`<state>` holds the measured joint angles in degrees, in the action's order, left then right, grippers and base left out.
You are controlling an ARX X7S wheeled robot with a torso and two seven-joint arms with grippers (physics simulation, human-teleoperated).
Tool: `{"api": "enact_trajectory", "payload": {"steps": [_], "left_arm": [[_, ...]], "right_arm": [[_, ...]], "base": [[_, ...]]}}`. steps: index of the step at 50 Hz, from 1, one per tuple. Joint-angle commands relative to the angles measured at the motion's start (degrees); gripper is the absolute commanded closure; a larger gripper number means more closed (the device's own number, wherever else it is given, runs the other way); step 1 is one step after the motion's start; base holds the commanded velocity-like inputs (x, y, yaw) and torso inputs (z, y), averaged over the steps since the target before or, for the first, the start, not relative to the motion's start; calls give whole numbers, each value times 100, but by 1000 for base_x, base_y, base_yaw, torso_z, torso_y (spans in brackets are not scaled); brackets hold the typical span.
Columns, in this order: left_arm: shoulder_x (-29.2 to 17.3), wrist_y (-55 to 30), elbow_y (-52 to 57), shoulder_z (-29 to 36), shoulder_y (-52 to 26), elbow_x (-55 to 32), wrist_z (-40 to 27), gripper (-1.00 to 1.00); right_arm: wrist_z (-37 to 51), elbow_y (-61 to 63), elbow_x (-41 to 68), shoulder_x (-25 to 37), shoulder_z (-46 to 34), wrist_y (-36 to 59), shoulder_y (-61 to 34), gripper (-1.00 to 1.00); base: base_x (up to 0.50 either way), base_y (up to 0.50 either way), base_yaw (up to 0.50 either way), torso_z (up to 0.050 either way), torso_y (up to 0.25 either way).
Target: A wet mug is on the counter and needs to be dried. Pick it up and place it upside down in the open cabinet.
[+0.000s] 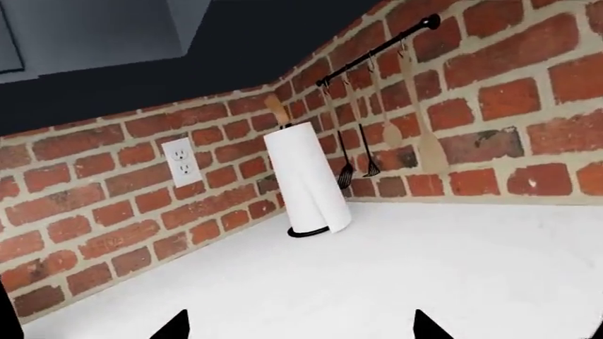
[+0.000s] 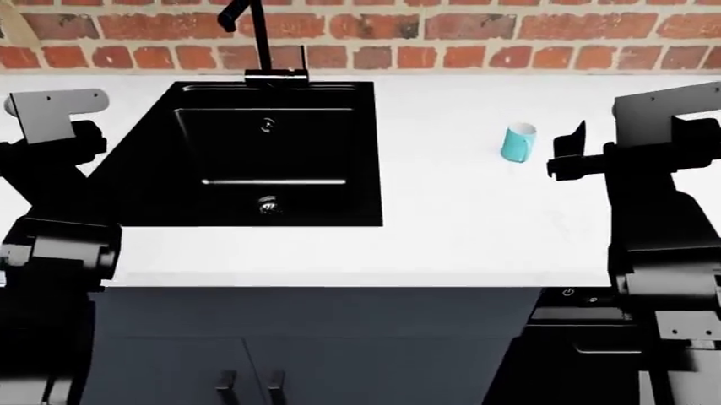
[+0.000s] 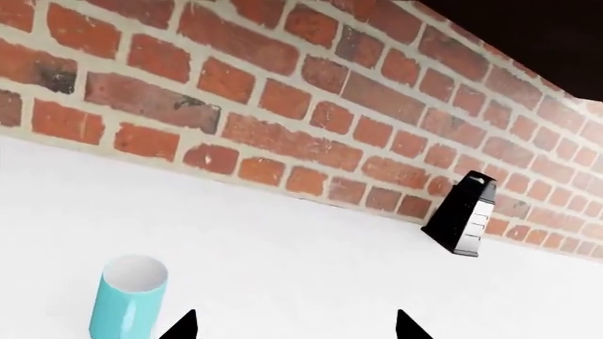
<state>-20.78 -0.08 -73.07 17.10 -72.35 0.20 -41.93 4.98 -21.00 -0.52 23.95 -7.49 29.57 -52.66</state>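
Observation:
The turquoise mug point(image 2: 518, 142) stands upright on the white counter point(image 2: 451, 219), to the right of the sink. In the right wrist view the mug point(image 3: 127, 296) shows its pale inside and sits just outside one fingertip, not between the two. My right gripper point(image 3: 294, 326) is open over bare counter; in the head view it point(image 2: 566, 153) hovers close to the mug's right. My left gripper point(image 1: 301, 326) is open too, with nothing in it, above the counter's far left corner. I cannot tell whether any open cabinet shows.
A black sink point(image 2: 270, 152) with a faucet point(image 2: 253, 34) is set in the counter. A paper towel roll point(image 1: 306, 180), a utensil rail point(image 1: 377, 53) and an outlet point(image 1: 179, 161) line the brick corner. A black grater-like object point(image 3: 462, 215) stands by the wall. A grey wall unit point(image 1: 94, 28) hangs overhead.

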Motion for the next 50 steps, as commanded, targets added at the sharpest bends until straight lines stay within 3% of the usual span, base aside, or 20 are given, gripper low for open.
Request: {"api": "enact_trajectory", "payload": {"steps": [1, 6, 36, 41, 45, 50], "left_arm": [[-80, -96, -192, 0, -31, -16, -205, -100], [-110, -144, -192, 40, 25, 7, -526, -100], [-153, -143, -192, -122, 48, -29, -503, -100], [-143, -130, -192, -156, 52, -30, -519, -100], [-143, -132, -192, -164, 62, -24, -529, -100], [-154, -121, -192, -187, 79, -29, -518, -100]], "right_arm": [[-19, -136, 27, 21, -4, -3, -92, -100], [-22, -126, 32, 25, -8, -1, -104, -100], [-46, -158, 56, 16, -58, -30, -124, -100], [-65, -156, 58, 16, -81, -122, -119, -100], [-131, -22, 125, 39, -41, 138, -145, -100], [-487, 880, 386, 183, 17, 1384, -82, -100]], "base": [[500, 0, 0, 0, 0], [500, 0, 0, 0, 0], [500, 0, 0, 0, 1], [32, 0, 0, 0, 0], [0, 0, 0, 0, 0], [0, 0, 0, 0, 0]]}}
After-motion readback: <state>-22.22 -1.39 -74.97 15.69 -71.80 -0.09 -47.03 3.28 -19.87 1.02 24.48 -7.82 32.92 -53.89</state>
